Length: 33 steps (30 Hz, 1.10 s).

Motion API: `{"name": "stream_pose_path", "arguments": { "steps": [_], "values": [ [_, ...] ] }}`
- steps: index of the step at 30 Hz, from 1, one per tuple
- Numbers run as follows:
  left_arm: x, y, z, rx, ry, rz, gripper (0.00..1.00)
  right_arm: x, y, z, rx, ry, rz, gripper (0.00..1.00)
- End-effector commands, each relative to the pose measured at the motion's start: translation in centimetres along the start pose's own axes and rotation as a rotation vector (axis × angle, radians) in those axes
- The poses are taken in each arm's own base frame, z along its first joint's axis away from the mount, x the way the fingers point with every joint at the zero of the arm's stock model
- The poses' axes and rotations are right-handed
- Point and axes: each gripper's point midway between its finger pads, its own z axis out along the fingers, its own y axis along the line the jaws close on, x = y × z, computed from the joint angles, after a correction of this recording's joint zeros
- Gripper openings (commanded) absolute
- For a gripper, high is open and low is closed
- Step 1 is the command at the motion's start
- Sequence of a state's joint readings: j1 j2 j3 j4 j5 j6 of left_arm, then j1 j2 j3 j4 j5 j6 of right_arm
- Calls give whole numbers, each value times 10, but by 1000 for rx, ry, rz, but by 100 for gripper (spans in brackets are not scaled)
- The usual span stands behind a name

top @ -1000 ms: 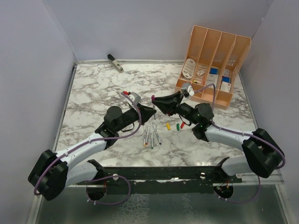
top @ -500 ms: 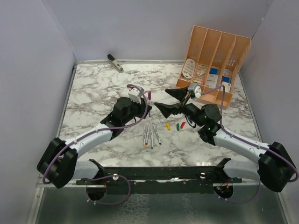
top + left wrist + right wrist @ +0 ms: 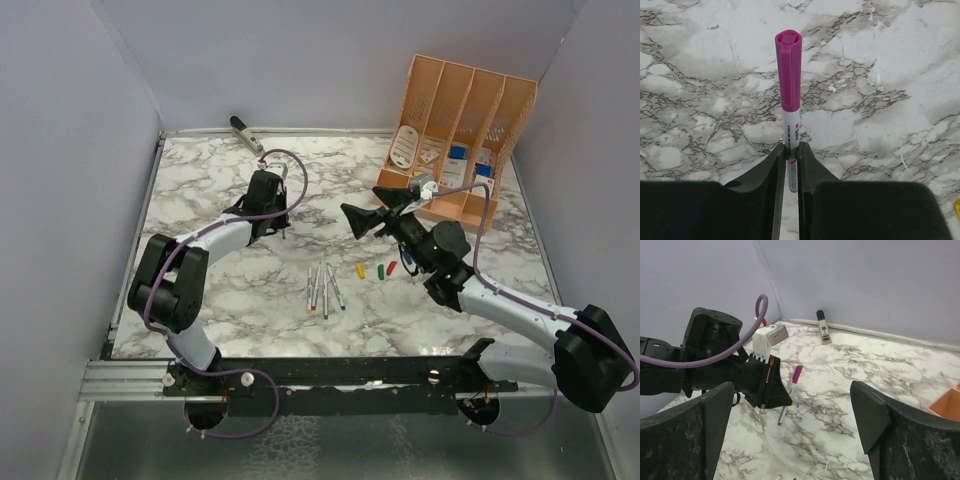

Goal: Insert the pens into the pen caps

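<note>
Clamping down on a purple-capped pen [image 3: 789, 85], the left claw [image 3: 791, 152] is reaching out over the far left part of the marble desk [image 3: 190, 180]. Its two fingers are pressing together on the pale barrel, and the capped end is sticking out well beyond the fingertips. From the right wrist camera the pen is showing as tilted, purple end higher and farther away; whether its low end is touching the desk I cannot tell. Farther off, against the back wall, a grey-black tool [image 3: 247, 133] is lying at an angle, well apart from the claw.

Near the middle of the desk, four loose pens [image 3: 324, 288] are lying side by side, roughly parallel, coloured ends pointing toward the near edge. Just to their right, three small caps are sitting in a short row: a yellow cap [image 3: 360, 270], a green cap [image 3: 380, 269] and a red cap [image 3: 392, 267], the red one lying right beside the right arm.

Beyond that row, the right claw [image 3: 365, 212] is hanging above the desk with its fingers spread wide apart, gripping nothing and pointing left toward the other claw. At the far right an orange organiser [image 3: 455, 110] is standing with small items in its compartments.
</note>
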<state>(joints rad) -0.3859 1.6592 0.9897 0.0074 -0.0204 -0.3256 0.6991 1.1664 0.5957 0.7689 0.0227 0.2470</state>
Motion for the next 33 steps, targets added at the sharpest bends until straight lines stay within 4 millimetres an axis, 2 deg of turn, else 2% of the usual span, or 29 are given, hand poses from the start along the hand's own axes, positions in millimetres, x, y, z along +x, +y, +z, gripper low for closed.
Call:
{"name": "stream_pose_path", "arguments": {
  "steps": [1, 8, 13, 18, 21, 25, 33],
  "values": [
    [12, 20, 15, -87, 90, 33, 0, 10, -26, 3, 151, 49, 49, 100],
    [21, 39, 38, -141, 156, 42, 0, 16, -34, 0, 177, 62, 35, 100],
    [23, 49, 43, -163, 172, 15, 1, 24, -41, -4, 208, 91, 13, 100],
    [25, 55, 45, -186, 176, 0, 8, 30, -40, -8, 199, 104, 12, 99],
    [25, 55, 46, -187, 176, -4, 16, 35, -38, -9, 186, 115, 10, 99],
    [22, 54, 46, -180, 171, -5, 19, 38, -41, -11, 197, 121, 7, 100],
    [1, 48, 40, -164, 116, -3, 28, 42, -44, -11, 212, 129, 3, 100]
  ]
}}
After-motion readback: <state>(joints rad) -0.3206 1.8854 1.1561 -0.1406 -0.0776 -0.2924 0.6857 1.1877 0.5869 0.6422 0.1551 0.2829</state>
